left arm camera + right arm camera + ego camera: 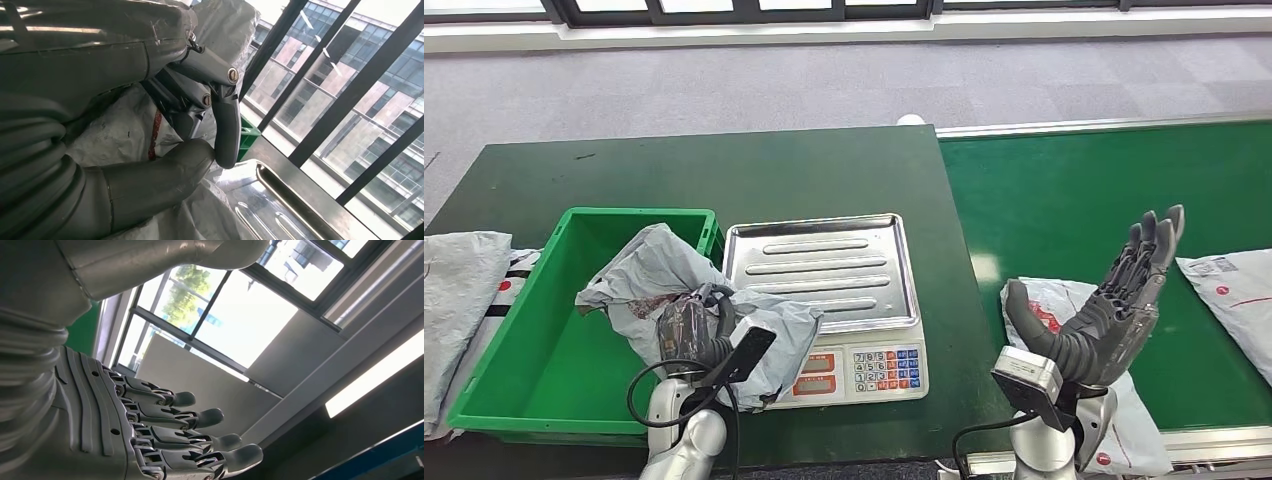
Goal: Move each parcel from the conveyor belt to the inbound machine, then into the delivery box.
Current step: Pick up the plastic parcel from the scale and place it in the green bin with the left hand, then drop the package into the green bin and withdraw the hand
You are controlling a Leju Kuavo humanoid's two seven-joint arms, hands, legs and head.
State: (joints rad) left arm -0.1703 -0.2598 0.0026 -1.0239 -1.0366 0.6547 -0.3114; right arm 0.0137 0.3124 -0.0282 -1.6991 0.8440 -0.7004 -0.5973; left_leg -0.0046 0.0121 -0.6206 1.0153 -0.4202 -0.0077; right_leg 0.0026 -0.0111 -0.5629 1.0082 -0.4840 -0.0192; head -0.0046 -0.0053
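right now the grey parcel (686, 290) is crumpled and held by the left hand (694, 335), whose fingers and thumb close on the wrapping; it hangs across the right rim of the green delivery box (544, 370) and spills onto the left edge of the scale (824, 290). in the left wrist view the thumb (150, 185) and a dark finger (227, 130) pinch the plastic of the parcel (120, 135), with the scale's steel tray (270, 200) just beyond. the scale sits near the front edge of the dark green surface (724, 175), its keypad facing the robot.

the right hand (1114, 305) is raised with fingers spread wide and straight, holding nothing, above a white parcel (1044, 300) lying on the green conveyor belt (1074, 190) near its front edge. the right wrist view shows those fingers (165, 425) apart. another white parcel (1234, 295) lies by the belt's right end. grey bags (459, 300) lie at the surface's left edge, beside the box.
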